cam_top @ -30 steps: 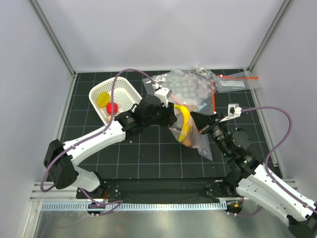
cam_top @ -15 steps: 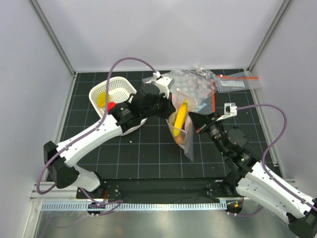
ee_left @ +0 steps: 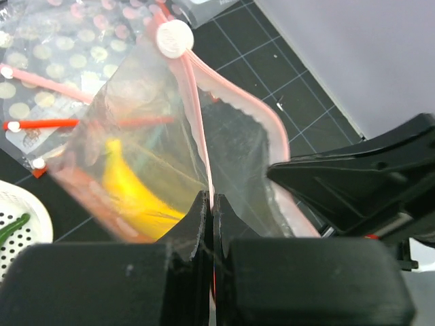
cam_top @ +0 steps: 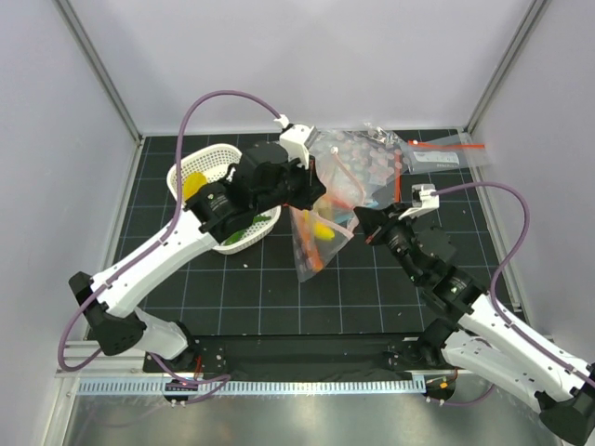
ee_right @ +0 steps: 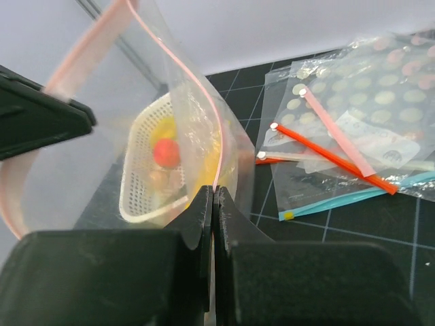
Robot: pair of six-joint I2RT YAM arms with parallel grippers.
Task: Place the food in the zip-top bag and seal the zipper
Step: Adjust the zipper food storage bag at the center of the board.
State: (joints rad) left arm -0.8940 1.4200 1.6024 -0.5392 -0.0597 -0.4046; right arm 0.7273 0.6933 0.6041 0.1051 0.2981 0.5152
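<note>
Basket (cam_top: 216, 160): white and perforated, on the far left of the black gridded table (cam_top: 279, 297), partly under the left arm.
Food in basket: a yellow piece (cam_top: 193, 183) at its left end and green bits (cam_top: 244, 234) at its near rim; a red piece (ee_right: 165, 153) shows in it through the bag film.
Left gripper (ee_left: 211, 204): fingers pressed together, pinching the pink strip at the left side of the bag's mouth.
Zip-top bag (cam_top: 311, 251): clear, hanging near the middle of the table between the two grippers, its body sagging toward the near side.
Zipper (ee_left: 192, 81): unsealed, its two pink halves bowed apart between the grips.
Banana (ee_left: 129, 190): yellow, inside the bag below the mouth.
Right gripper (ee_right: 213, 197): fingers pressed together, pinching the mouth's pink edge on the right side.
Spare bags (cam_top: 367, 165): a loose pile of dotted and clear pouches lying flat at the far right.
</note>
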